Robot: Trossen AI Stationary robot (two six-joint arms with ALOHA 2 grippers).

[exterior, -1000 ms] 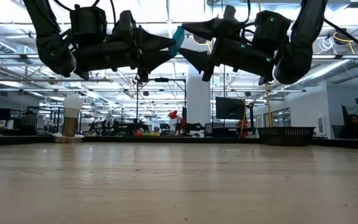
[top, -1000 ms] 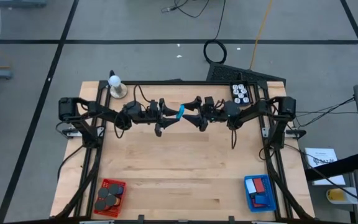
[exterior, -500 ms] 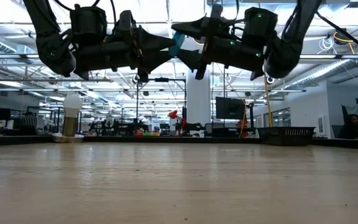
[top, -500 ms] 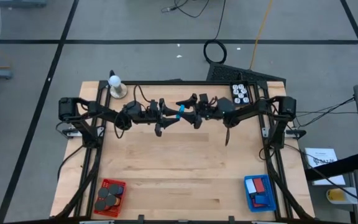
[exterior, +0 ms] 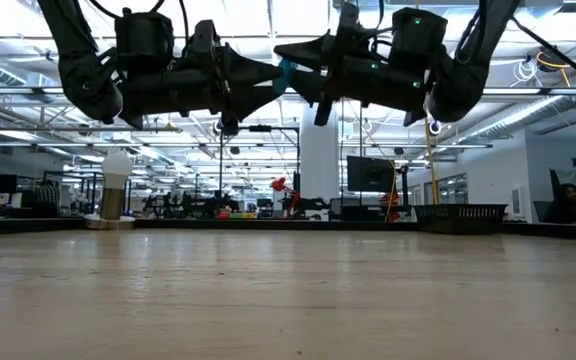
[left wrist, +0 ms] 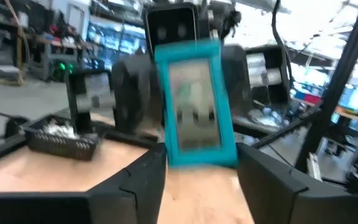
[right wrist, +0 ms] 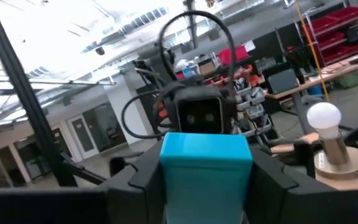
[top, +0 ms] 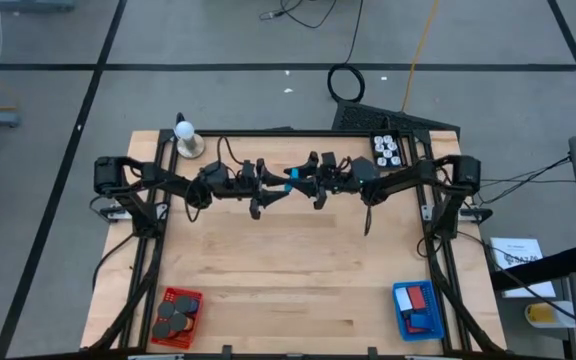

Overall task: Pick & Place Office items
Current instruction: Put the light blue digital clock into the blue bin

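Because the teal block [top: 290, 177] was changing arms above the table's far middle, we held it between the left gripper [top: 277, 184] and right gripper [top: 299, 180], both sets of fingers around it, neither fully shut.

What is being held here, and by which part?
A teal block, mid-air between both grippers: left gripper at one end, right gripper fingers at the other.

teal rectangular block with a clear window [top: 290, 178] held in mid-air above the table's far middle
black round discs [top: 171, 318] fill the red mesh basket; red and blue blocks [top: 417, 303] lie in the blue basket.
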